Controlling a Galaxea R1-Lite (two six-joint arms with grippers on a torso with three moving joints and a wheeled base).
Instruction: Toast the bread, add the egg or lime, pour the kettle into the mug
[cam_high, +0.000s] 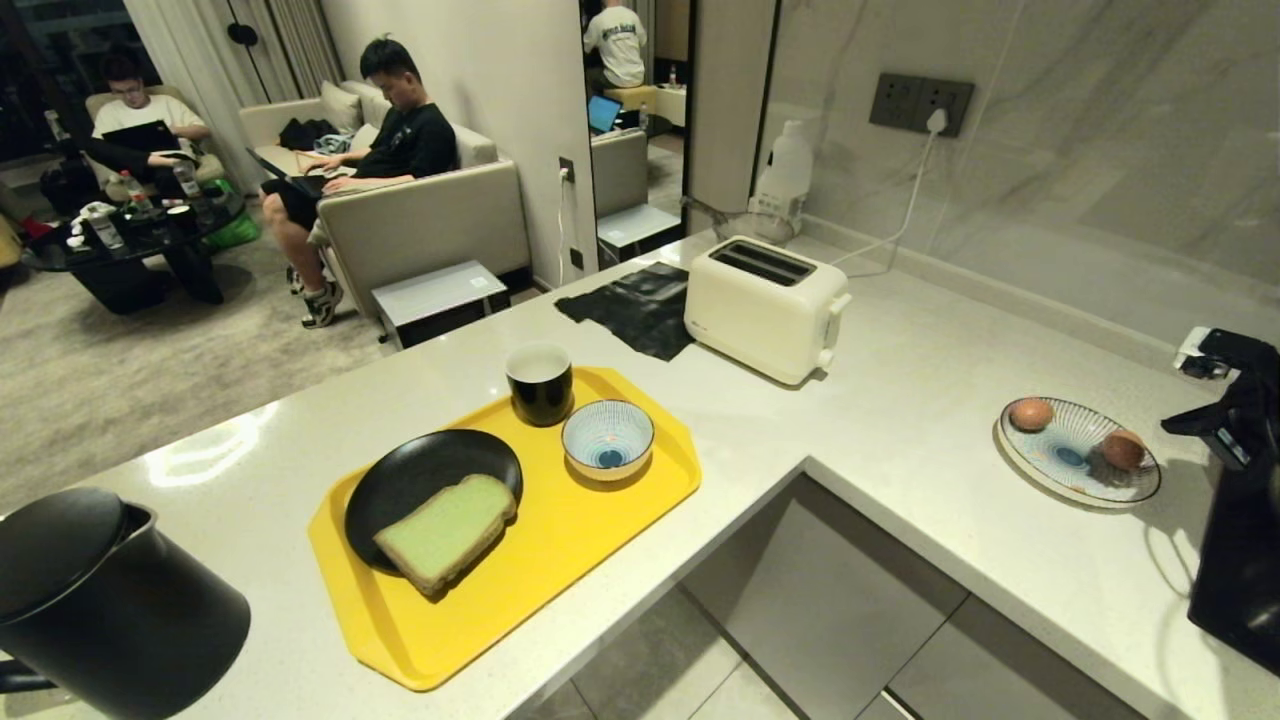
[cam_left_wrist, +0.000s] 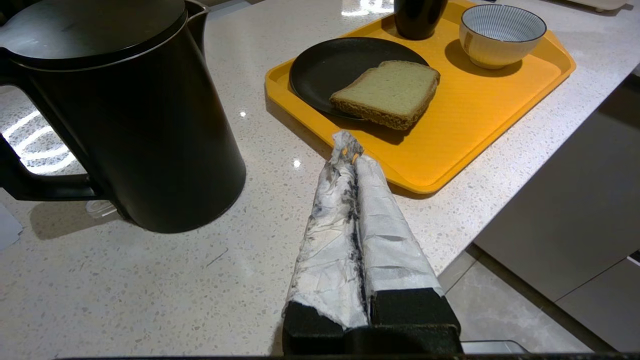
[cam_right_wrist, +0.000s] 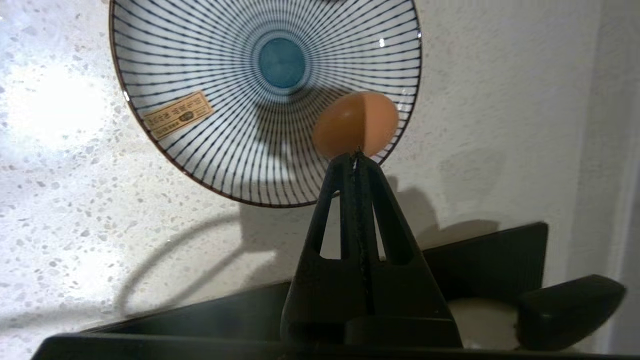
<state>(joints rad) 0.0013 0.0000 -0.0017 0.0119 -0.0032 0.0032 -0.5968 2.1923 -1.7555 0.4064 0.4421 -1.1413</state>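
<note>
We stand at a pale speckled stone counter (cam_high: 900, 330) that turns a corner, with a lounge behind where people sit on sofas. Our right gripper (cam_right_wrist: 356, 157), clenched and empty, hangs beside the striped plate (cam_right_wrist: 200, 75), its tips seemingly just short of an egg (cam_right_wrist: 356, 122). Our left gripper (cam_left_wrist: 348, 145), also clenched, rests near the kettle (cam_left_wrist: 125, 115). The bread (cam_high: 445, 530) lies on a black plate (cam_high: 420, 475) on the yellow tray (cam_high: 600, 520), beside the mug (cam_high: 540, 385).

kettle (cam_high: 105, 600) handle beyond frame edge
</note>
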